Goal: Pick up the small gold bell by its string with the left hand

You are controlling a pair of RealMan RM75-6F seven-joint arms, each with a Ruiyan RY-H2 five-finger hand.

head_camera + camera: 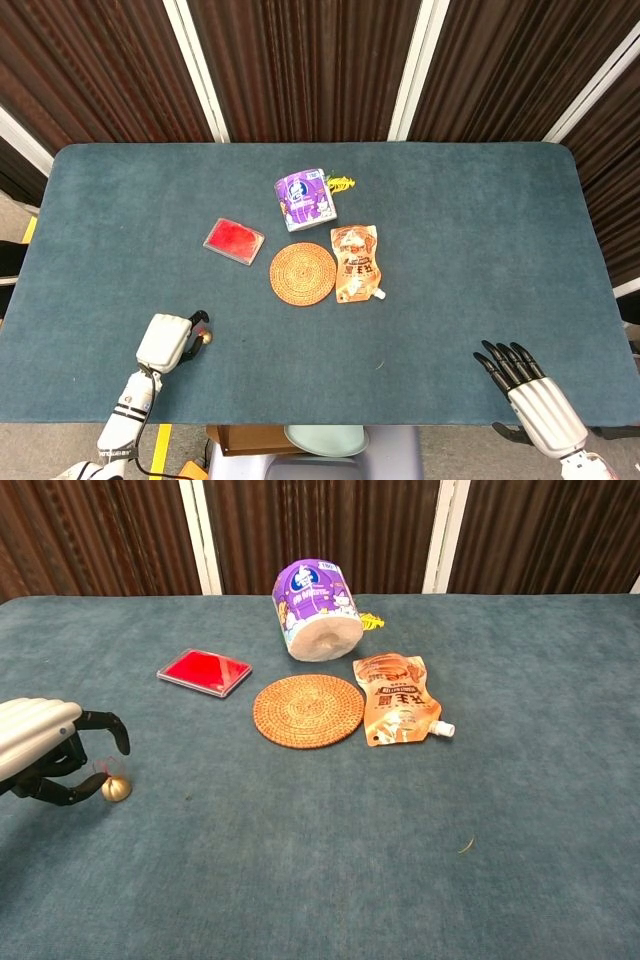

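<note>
The small gold bell (117, 789) stands on the blue table top at the near left, also seen as a small gold dot, the bell (208, 338), in the head view. Its thin red string (104, 768) rises toward my left hand (48, 752). That hand hovers just left of the bell with one dark finger (112, 726) lifted above it and the others curled lower, so nothing pinches the string. In the head view my left hand (166, 341) sits by the table's near edge. My right hand (527, 392) lies at the near right with fingers stretched out, holding nothing.
A red flat case (204, 671), a round woven coaster (308, 710), an orange spouted pouch (398, 698) and a purple-wrapped paper roll (317, 609) cluster at the table's middle and back. The table's near edge (330, 420) runs just behind both hands.
</note>
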